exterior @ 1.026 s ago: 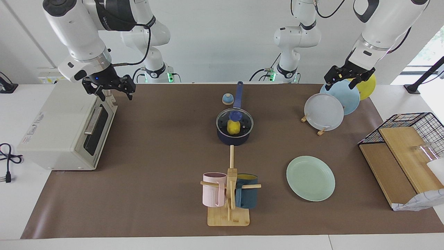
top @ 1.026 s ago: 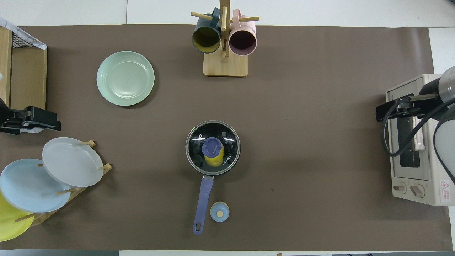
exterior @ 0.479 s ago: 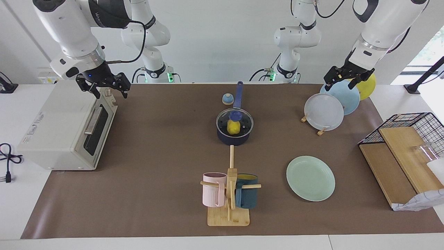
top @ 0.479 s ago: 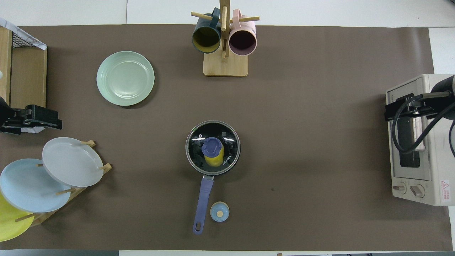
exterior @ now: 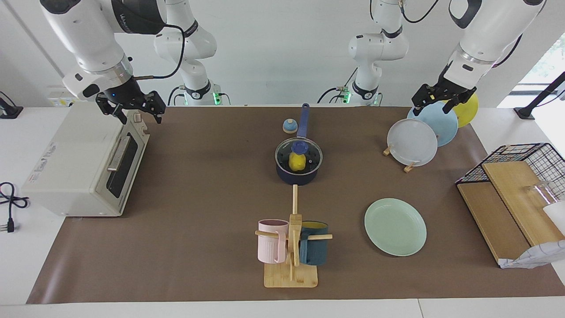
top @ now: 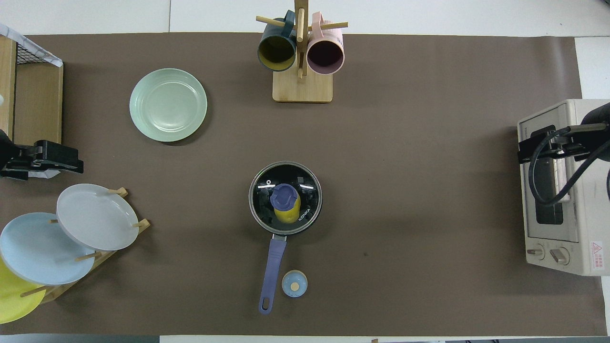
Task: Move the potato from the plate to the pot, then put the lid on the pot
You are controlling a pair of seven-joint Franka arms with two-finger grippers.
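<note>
The dark navy pot (exterior: 298, 174) stands mid-table with its blue handle pointing toward the robots. The clear glass lid (exterior: 309, 152) with the blue knob sits on the pot. The yellow potato (exterior: 297, 162) shows through the glass, inside the pot (top: 285, 228); the potato (top: 287, 215) and lid (top: 305, 183) show the same from overhead. The mint-green plate (exterior: 395, 226) (top: 168, 105) lies bare, farther from the robots, toward the left arm's end. My right gripper (exterior: 137, 115) (top: 524, 145) is open and raised over the toaster oven. My left gripper (exterior: 435, 104) (top: 71, 159) is open and raised over the plate rack.
A white toaster oven (exterior: 79, 168) stands at the right arm's end. A rack holds upright grey-white, light blue and yellow plates (exterior: 412, 141) at the left arm's end. A mug tree (exterior: 292, 247) carries a pink and a teal mug. A small blue-and-tan dome (exterior: 289, 126) sits beside the pot handle. A wire basket with boards (exterior: 512, 194) is there too.
My right gripper has shifted a little over the toaster oven, rising slightly. The left gripper, pot, lid and potato have not moved.
</note>
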